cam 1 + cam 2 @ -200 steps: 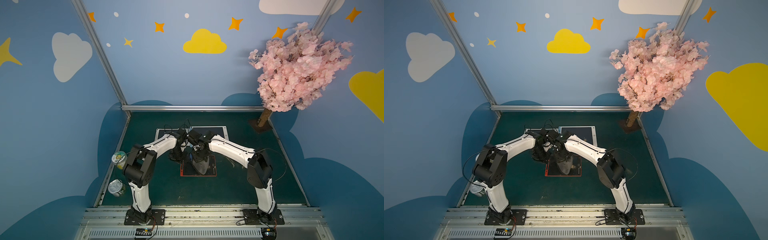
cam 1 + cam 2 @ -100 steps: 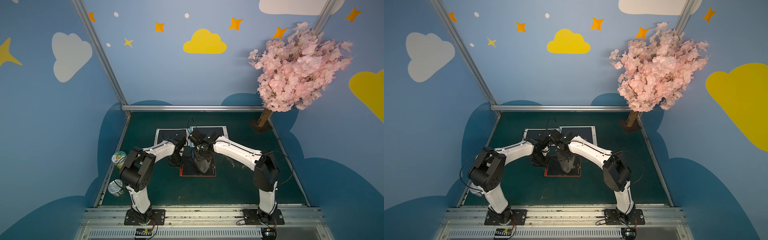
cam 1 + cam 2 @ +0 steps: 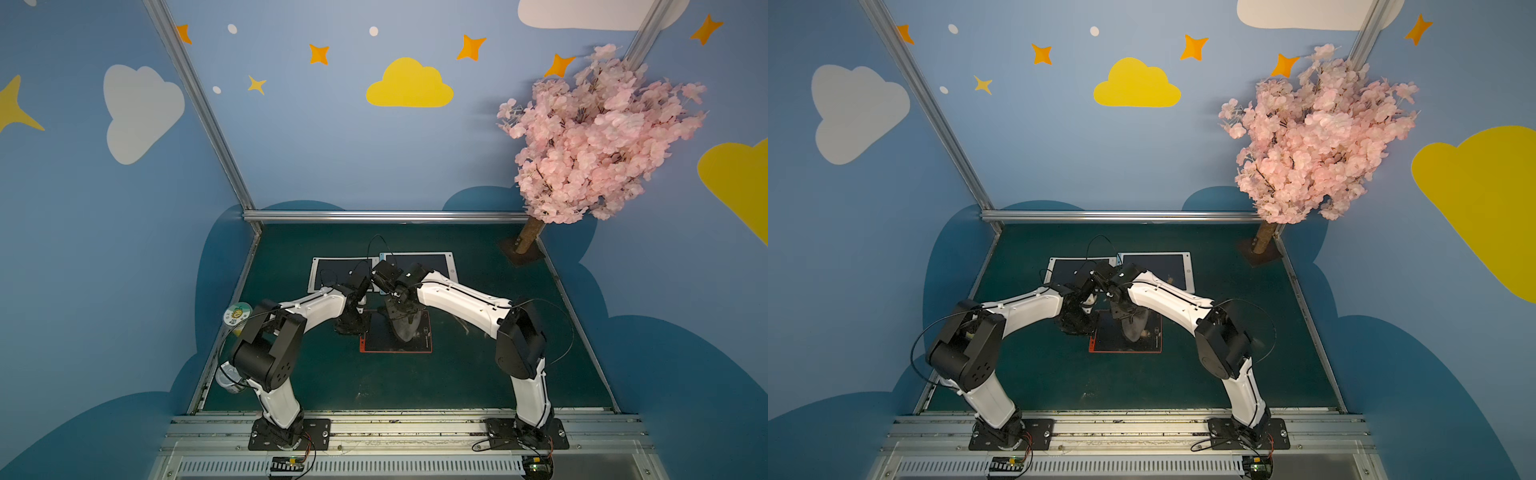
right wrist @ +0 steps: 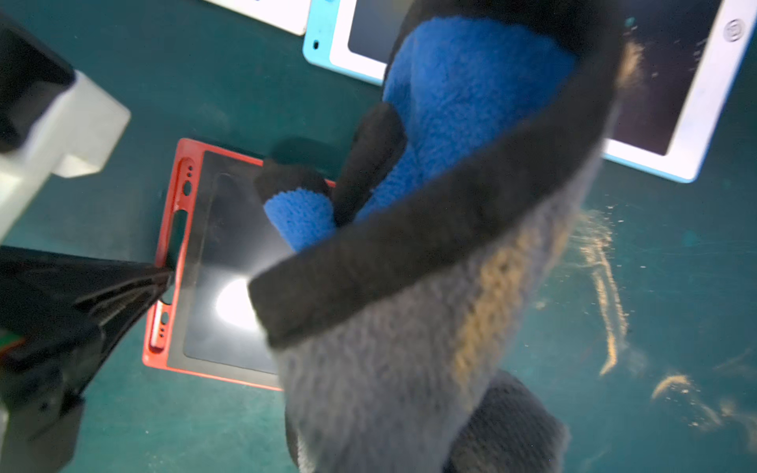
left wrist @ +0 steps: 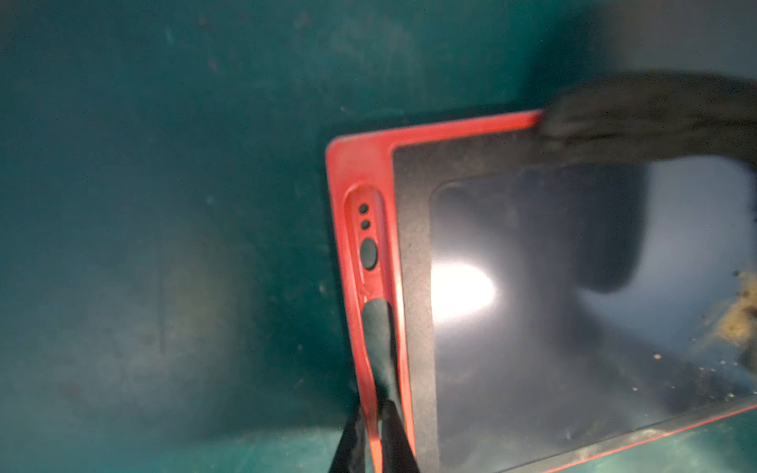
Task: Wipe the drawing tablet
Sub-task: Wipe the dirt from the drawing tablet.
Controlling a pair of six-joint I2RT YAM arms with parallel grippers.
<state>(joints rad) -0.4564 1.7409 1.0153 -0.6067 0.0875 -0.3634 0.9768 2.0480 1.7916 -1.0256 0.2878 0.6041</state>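
Green mat (image 3: 478,374) under red drawing tablet (image 5: 532,327); left gripper (image 5: 372,440) pinches its frame, right gripper (image 3: 398,306) grips grey cloth (image 4: 389,368) over it.

A staged robot-lab booth: cloud-painted blue walls (image 3: 311,145), aluminium framing (image 3: 382,216), artificial blossom tree (image 3: 594,137), green tabletop (image 3: 478,374).

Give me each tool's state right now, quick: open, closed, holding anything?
Left tool: closed, pinching the frame of the red tablet.
Right tool: closed, holding the glove.
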